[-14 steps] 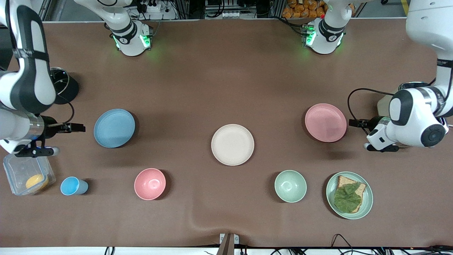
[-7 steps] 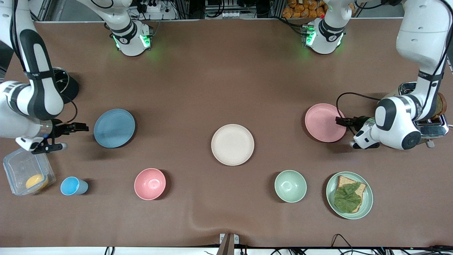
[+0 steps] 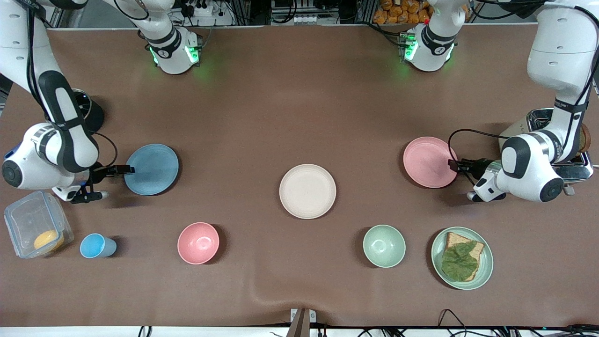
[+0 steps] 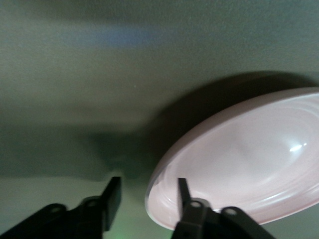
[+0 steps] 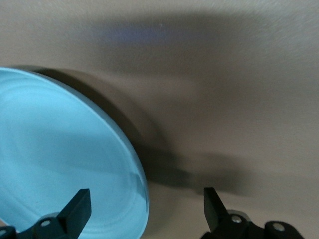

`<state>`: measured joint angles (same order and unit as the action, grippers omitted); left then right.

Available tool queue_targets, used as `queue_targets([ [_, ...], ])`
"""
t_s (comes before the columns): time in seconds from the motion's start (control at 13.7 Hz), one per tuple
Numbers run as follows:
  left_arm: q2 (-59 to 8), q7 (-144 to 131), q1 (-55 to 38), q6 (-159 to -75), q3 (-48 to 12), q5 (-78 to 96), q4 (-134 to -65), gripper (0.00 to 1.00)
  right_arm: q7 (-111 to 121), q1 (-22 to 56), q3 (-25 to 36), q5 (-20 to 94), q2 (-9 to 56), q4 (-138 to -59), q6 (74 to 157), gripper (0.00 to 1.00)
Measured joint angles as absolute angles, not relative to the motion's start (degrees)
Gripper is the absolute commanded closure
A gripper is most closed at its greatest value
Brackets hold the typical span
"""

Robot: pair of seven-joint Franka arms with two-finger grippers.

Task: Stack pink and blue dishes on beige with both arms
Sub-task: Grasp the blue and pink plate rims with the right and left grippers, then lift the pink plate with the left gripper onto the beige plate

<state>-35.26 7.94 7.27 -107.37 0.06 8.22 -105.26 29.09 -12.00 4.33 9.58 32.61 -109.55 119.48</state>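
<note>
1. Beige plate (image 3: 307, 191): lies bare at the table's middle, nothing stacked on it.
2. Pink plate (image 3: 430, 162): flat on the table toward the left arm's end; cut off at the frame edge in the left wrist view (image 4: 239, 164).
3. Left gripper (image 3: 453, 164): at the pink plate's rim, fingers (image 4: 183, 191) apart, one over the plate's inside and one outside the rim; whether they pinch it cannot be told.
4. Blue plate (image 3: 151, 169): flat toward the right arm's end; partly cropped in the right wrist view (image 5: 60, 159).
5. Right gripper (image 3: 125, 169): jaws wide apart, straddling the blue plate's rim.
6. Toaster (image 3: 568, 159): largely hidden by the left arm.
</note>
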Motion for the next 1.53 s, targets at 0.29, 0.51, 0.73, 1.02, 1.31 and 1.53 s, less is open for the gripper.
queue_targets([
  [0.29,-35.76,8.52,7.3,-105.99,-0.12,8.52,-105.0,1.0,29.15,-12.0,4.17,9.94,33.08,-109.49,119.43,1.0],
  [0.51,-35.66,9.02,7.46,-105.37,-0.57,8.83,-104.57,1.0,29.15,-11.99,3.99,10.05,33.08,-109.24,119.32,1.0],
  [0.73,-35.19,8.94,7.64,-98.26,-3.02,9.95,-99.01,1.0,29.15,-11.8,3.68,10.08,33.07,-108.32,117.46,1.0],
  [1.02,-33.99,8.53,7.05,-91.67,-7.3,14.79,-90.23,1.0,28.06,-11.42,3.46,10.19,33.06,-103.28,109.91,1.0],
  [1.31,-34.4,3.37,3.05,-92.83,-12.88,15.13,-85.42,1.0,24.7,-10.18,3.39,10.2,33.05,-98.52,102.36,1.0],
  [1.53,-36.97,-4.87,-5.37,-100.64,-13.18,15.17,-81.95,1.0,24.05,-9.87,3.4,10.2,33.06,-97.65,101.65,1.0],
])
